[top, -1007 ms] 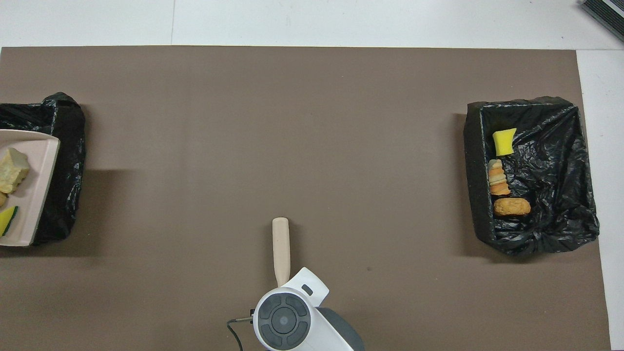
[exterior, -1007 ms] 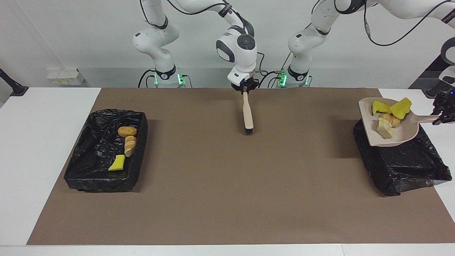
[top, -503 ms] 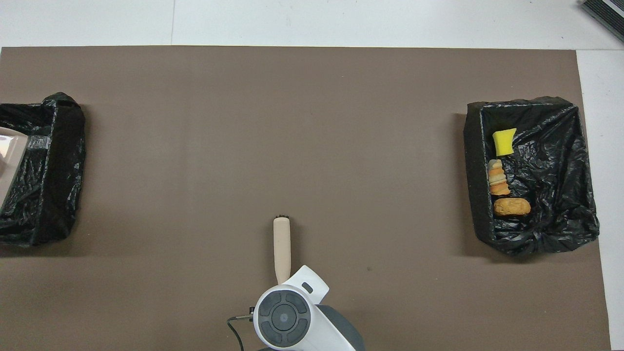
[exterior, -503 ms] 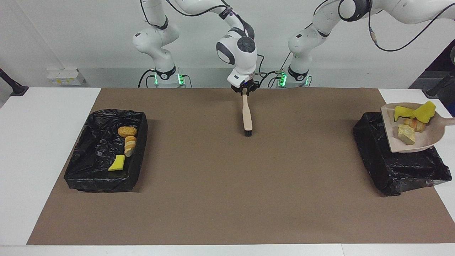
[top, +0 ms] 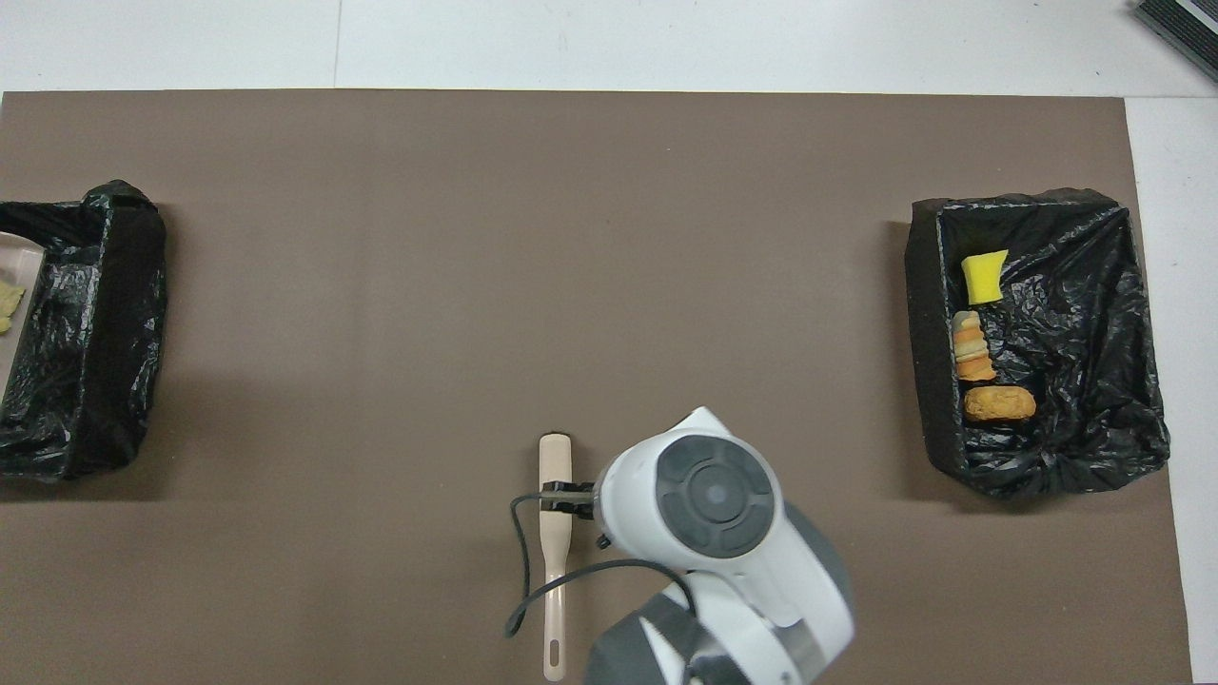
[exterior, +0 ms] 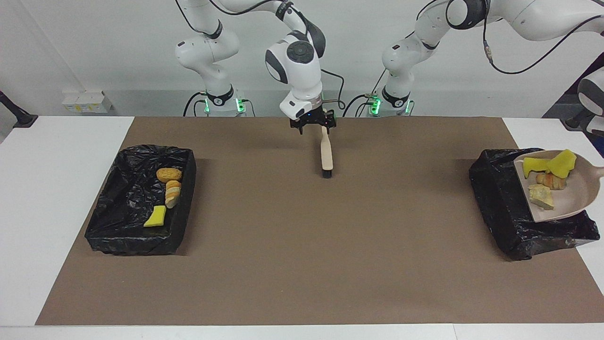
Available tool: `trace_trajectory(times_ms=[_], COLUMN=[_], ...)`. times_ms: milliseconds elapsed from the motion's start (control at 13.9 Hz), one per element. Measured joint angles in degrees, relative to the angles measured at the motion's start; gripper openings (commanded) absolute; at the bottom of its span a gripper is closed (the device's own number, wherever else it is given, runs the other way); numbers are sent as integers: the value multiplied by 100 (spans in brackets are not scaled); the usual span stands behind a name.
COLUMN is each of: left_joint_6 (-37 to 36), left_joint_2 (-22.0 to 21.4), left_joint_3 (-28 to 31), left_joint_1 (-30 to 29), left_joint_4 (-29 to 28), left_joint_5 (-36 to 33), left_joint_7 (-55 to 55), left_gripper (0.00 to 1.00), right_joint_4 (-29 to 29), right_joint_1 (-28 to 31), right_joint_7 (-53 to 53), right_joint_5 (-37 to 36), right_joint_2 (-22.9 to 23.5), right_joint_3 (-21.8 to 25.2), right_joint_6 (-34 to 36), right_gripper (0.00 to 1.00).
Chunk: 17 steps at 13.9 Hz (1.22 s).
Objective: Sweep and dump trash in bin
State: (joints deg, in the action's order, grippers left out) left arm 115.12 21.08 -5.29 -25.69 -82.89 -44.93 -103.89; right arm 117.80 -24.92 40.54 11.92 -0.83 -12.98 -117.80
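Observation:
The beige brush point(exterior: 326, 151) point(top: 555, 552) lies flat on the brown mat, bristles pointing away from the robots. My right gripper point(exterior: 314, 125) point(top: 571, 497) hangs open just above its handle, holding nothing. The beige dustpan point(exterior: 573, 203) tilts over the black-lined bin point(exterior: 509, 222) at the left arm's end, carrying yellow sponge chunks point(exterior: 549, 164) and bread-like trash point(exterior: 541, 196). Its handle runs out of the picture, where my left gripper is out of view. More trash lies in the other bin point(exterior: 132, 236) point(top: 1047, 457): a roll point(exterior: 168, 174), bread slices point(exterior: 172, 191) and a yellow sponge point(exterior: 155, 217) point(top: 983, 278).
The brown mat point(exterior: 302, 264) covers most of the white table. In the overhead view only the dustpan's edge point(top: 14, 285) shows over the bin point(top: 86, 381) at the left arm's end. A dark object point(top: 1180, 24) sits at the table's corner.
My right gripper opened, let go of the brush and shifted away from the robots; the brush now lies flat. The dustpan moved outward and lower over its bin.

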Motion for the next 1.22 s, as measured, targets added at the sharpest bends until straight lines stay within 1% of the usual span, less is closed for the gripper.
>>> trace_trajectory(times_ms=[72, 288, 503, 647, 791, 1007, 1079, 1223], left_joint_6=[-2, -45, -572, -835, -928, -936, -937, -963], left_joint_2=[-56, -305, -548, -689, -824, -976, -999, -1007], left_joint_3=[-1, 1, -3, -5, -5, -5, -17, -46], left_joint_1=[71, 252, 562, 752, 823, 829, 857, 999], left_joint_4=[-73, -214, -258, -277, -291, -296, -296, -297], left_joint_5=[-231, -888, -1620, -1898, -2137, -2217, -2214, -2109], left_joint_7=[181, 519, 954, 1091, 1122, 1122, 1122, 1153], left_gripper=[0, 0, 0, 0, 0, 0, 0, 0], right_joint_4=[-80, -455, -1157, -1612, -2017, -2740, -2888, -2967], right_joint_1=[246, 996, 1820, 2245, 2502, 2734, 2757, 2751], right_joint_7=[-160, -600, -1352, -1809, -2127, -2396, -2410, -2410], right_joint_5=[-60, -641, -920, -1175, -1359, -1442, -1442, -1437], right_joint_2=[-151, -461, -500, -473, -399, -53, 63, 174], right_joint_3=[27, 48, 60, 67, 68, 65, 62, 18], right_joint_6=[237, 854, 1451, 1736, 2125, 2656, 2684, 2726], right_gripper=[100, 100, 100, 100, 100, 100, 100, 100])
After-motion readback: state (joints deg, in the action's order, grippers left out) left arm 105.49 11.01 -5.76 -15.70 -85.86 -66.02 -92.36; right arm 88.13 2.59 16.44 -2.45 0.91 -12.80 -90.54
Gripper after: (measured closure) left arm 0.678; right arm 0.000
